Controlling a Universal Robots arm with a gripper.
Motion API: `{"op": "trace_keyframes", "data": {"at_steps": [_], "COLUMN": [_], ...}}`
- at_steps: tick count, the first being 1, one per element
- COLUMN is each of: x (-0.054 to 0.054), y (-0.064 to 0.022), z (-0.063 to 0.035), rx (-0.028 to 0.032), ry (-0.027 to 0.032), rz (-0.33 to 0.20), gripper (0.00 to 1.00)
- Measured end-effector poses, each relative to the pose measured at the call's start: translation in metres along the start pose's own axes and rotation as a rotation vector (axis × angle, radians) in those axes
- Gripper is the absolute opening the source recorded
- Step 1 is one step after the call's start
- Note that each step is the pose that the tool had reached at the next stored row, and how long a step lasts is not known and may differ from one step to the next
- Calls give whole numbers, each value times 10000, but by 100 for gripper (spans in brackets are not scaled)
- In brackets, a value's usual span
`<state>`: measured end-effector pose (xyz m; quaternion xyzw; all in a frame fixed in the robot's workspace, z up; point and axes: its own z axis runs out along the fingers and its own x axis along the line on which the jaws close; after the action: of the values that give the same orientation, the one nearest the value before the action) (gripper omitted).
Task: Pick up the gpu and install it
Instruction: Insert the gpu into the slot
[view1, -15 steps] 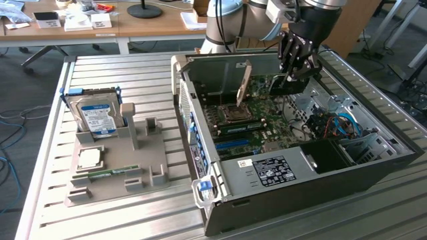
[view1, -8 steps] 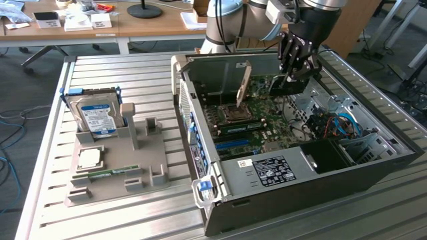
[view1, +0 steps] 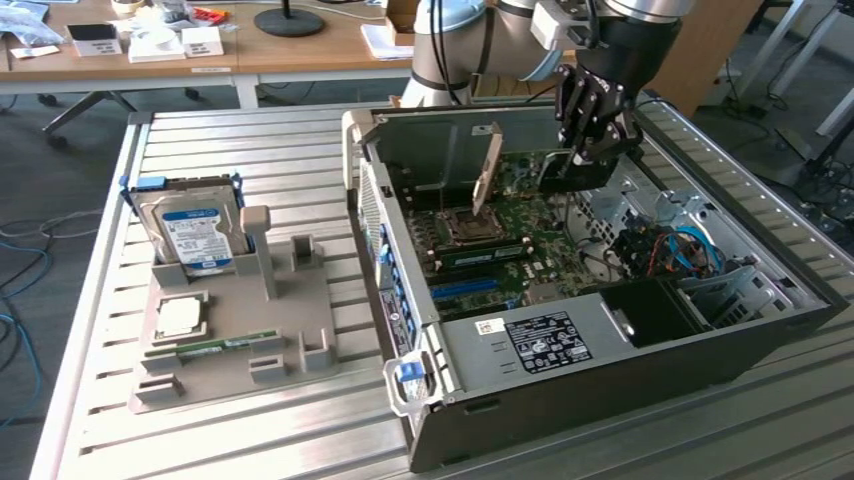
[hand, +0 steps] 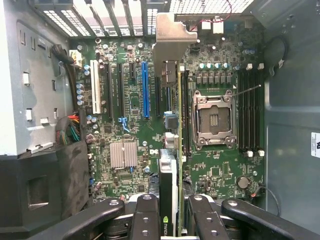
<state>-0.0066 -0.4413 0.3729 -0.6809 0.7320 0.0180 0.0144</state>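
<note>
My gripper (view1: 583, 165) is inside the open computer case (view1: 787, 310), shut on the gpu (view1: 514, 178). The gpu stands on edge above the motherboard (view1: 561, 215), its silver bracket (view1: 489, 165) toward the case's rear wall. In the wrist view the gpu (hand: 173, 150) is edge-on, a thin green board with a black cooler, running between the black fingers (hand: 145, 215) of my gripper (hand: 172, 222). Its bracket (hand: 170, 40) is still short of the rear slot openings. The card lies over the slots between the blue slot (hand: 145, 90) and the CPU socket (hand: 214, 120). It is not seated yet.
On the exterior view's left a grey holder (view1: 300, 320) carries a hard drive (view1: 194, 232), a CPU (view1: 180, 316) and a memory stick (view1: 214, 347). The case's drive bay (view1: 654, 310) and cables (view1: 667, 250) sit near the gripper. A desk (view1: 267, 50) stands behind.
</note>
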Motion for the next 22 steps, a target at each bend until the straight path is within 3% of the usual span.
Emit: {"op": "trace_keyframes", "data": {"at_steps": [22], "x": [1], "y": [0], "z": [32], "rx": [1], "ry": [-2], "rz": [0], "gripper": [27]}}
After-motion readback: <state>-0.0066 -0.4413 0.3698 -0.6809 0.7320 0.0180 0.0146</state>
